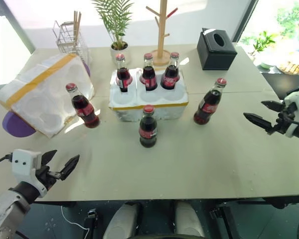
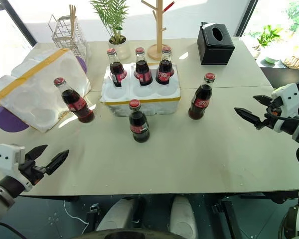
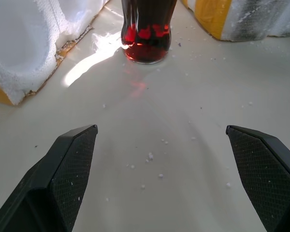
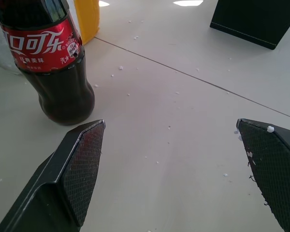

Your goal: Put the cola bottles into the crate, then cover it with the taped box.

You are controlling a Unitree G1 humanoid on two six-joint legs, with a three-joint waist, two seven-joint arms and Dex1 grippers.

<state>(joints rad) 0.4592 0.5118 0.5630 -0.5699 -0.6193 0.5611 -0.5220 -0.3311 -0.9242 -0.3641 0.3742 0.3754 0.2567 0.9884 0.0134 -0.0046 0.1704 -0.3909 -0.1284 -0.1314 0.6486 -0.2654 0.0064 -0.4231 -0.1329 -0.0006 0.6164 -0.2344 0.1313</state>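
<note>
- Three cola bottles are standing upright on the table (image 1: 199,164) outside the crate (image 1: 148,102): the left bottle (image 1: 82,107), the middle bottle (image 1: 148,127) and the right bottle (image 1: 209,102). Three more are sitting in the crate's back row of wells, leaving the front row open.
- The right bottle is standing ahead of the right gripper (image 1: 265,115) and toward the robot's left; its long axis is running vertically, across the nearly level line of the fingers.
- The right gripper is hovering with its jaws spread wide, gripping nothing; in the right wrist view the bottle is sitting just beyond one fingertip (image 4: 84,159).
- The left bottle is standing well ahead of the left gripper (image 1: 61,164), which is likewise spread wide and empty.
- The middle bottle is standing between the two grippers, just in front of the crate.
- Judged from this layout, the right arm is nearer its bottle.
- The taped box (image 1: 42,92) is resting tilted beyond the left gripper, beside the crate, hollows facing outward.
</note>
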